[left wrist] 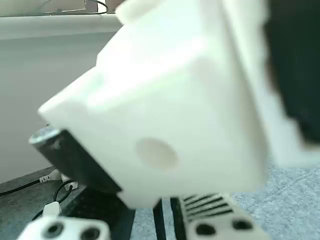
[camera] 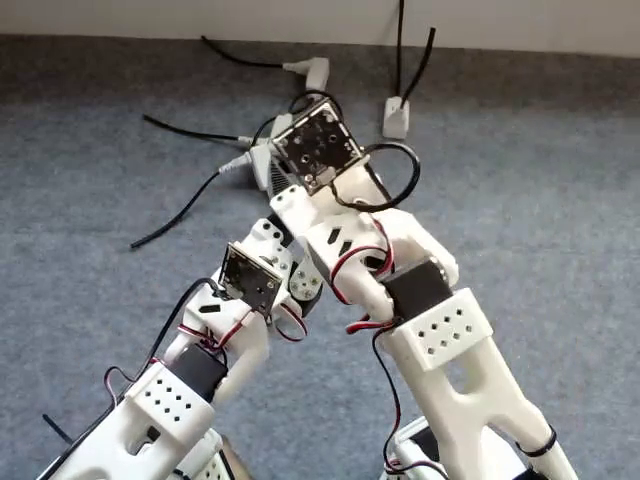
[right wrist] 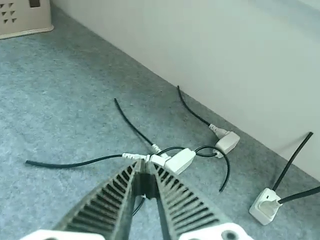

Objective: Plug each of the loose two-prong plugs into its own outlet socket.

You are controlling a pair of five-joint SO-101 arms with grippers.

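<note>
Count on the grey carpet (camera: 560, 200): four larger white pieces and four slim white plugs, all on black cords.

Near the wall sits one outlet socket (right wrist: 264, 207), with a black cord running up from it. Well apart from it, also close to the wall, lies one white socket block with a plug (right wrist: 226, 142) in it.

Just beyond the right claw (right wrist: 145, 167) lie two white socket blocks (right wrist: 176, 161). Two slim plugs meet these blocks, one each:
- the first slim plug (right wrist: 134, 156), cord trailing flat across the carpet
- the second slim plug (right wrist: 157, 148), cord curving away

State of right claw: ribbed fingers drawn together to a thin dark slit, tips just beside the first slim plug. Cannot tell whether anything is pinched.

State of left claw (left wrist: 162, 212): the right arm's white housing (left wrist: 165, 110) sits close in front of it. How far open, cannot tell.

One beige perforated basket (right wrist: 22, 17) stands by the wall, well apart from the plugs.
</note>
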